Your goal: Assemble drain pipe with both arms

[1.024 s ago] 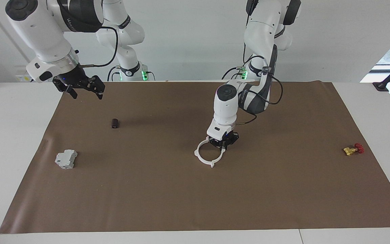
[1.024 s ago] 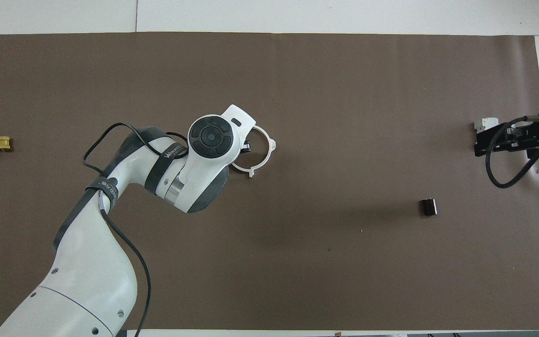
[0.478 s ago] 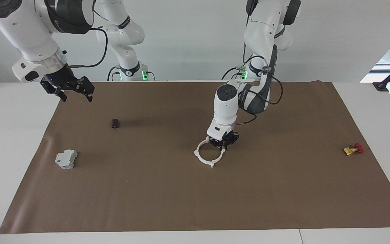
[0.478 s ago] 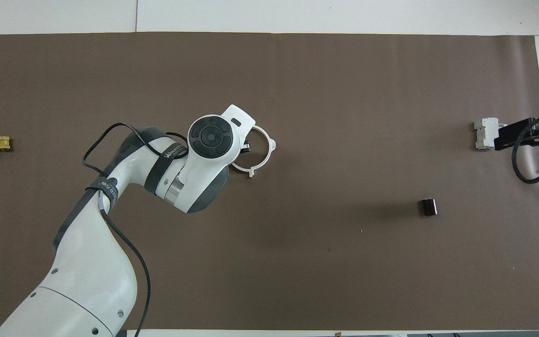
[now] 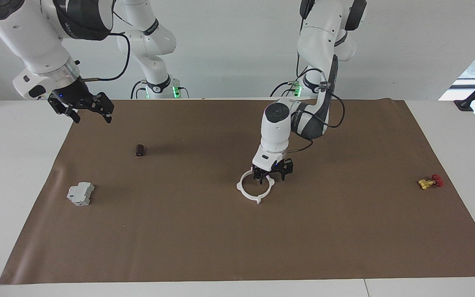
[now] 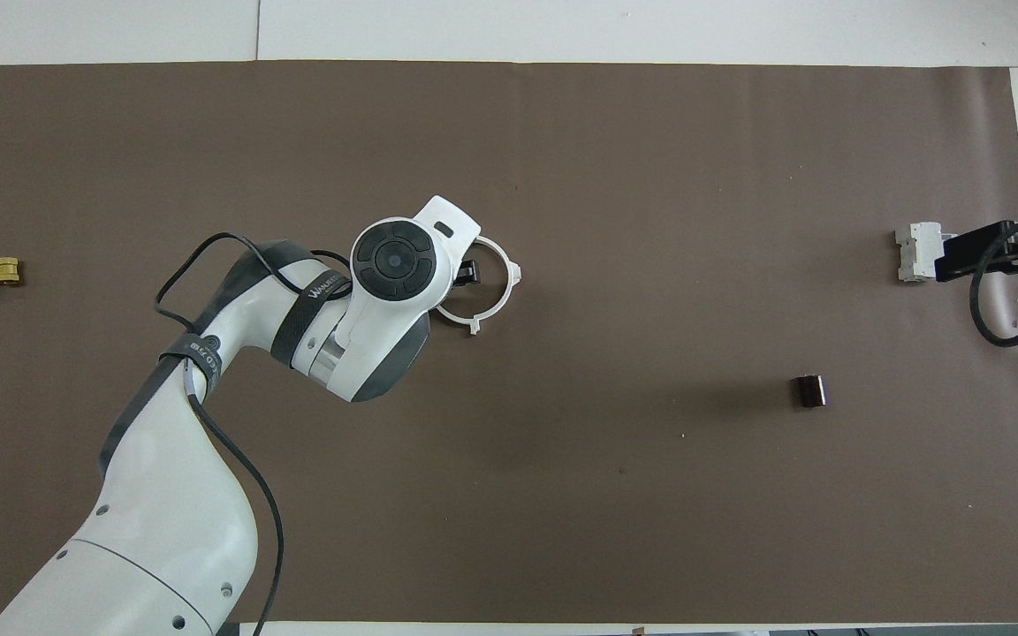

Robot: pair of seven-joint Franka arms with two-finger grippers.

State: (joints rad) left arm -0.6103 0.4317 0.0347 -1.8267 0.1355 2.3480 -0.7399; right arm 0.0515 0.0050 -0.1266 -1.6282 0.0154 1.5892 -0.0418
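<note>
Since the earlier frames, the left gripper [image 5: 269, 176] has been spread open and lifted slightly off the drain pipe [image 5: 255, 187], nothing held; the ring is left flat mid-mat, no long axis, its robot-side rim under the fingertips. Over the mat's edge, the right gripper [image 5: 81, 108] is held open, empty. From overhead, the drain pipe [image 6: 482, 281] is partly hidden by the left wrist.

A brown mat [image 5: 204, 231] covered the white bench [image 5: 15, 173]. On it lay a grey block [image 5: 80, 194], a small dark cylinder [image 5: 139, 150] nearer the robots, and, well apart at the left arm's end, a brass valve with a red handle [image 5: 430, 181].
</note>
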